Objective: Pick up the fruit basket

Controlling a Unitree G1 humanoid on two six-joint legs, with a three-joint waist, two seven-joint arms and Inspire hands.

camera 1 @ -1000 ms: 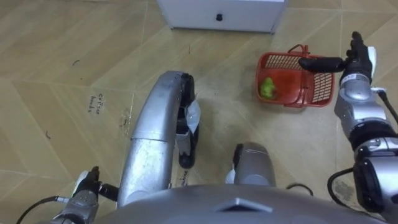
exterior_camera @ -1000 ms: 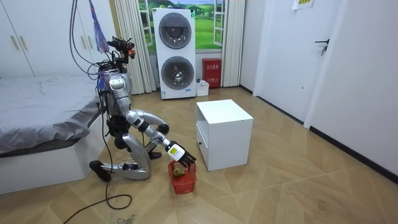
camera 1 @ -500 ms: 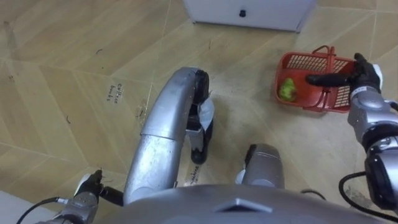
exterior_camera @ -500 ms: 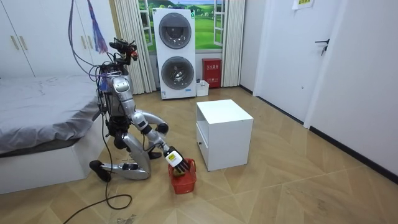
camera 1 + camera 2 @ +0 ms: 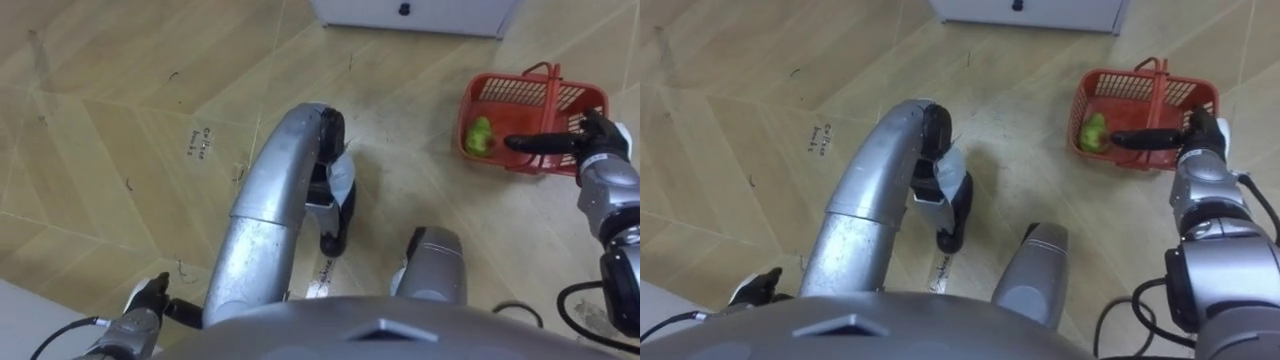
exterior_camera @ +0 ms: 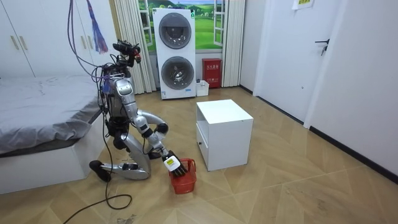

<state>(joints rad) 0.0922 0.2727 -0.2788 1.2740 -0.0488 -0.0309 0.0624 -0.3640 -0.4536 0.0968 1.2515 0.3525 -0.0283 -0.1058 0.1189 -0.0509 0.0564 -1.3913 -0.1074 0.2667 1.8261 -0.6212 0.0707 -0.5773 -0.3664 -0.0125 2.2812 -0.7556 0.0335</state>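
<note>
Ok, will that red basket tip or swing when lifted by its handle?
Probably light: the red basket has mesh walls and little inside. The green fruit sits at one end, so it may tilt. Hung from its handle, it could swing.

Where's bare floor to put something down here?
The wooden floor on the robot's left, up to the white cabinet, lies bare. Crowded: the red plastic basket with a green fruit, where the right hand reaches in.

white cabinet (image 6: 225, 117) | stacked washing machines (image 6: 174, 51) | bed (image 6: 43, 107) | door (image 6: 320, 74)
</note>
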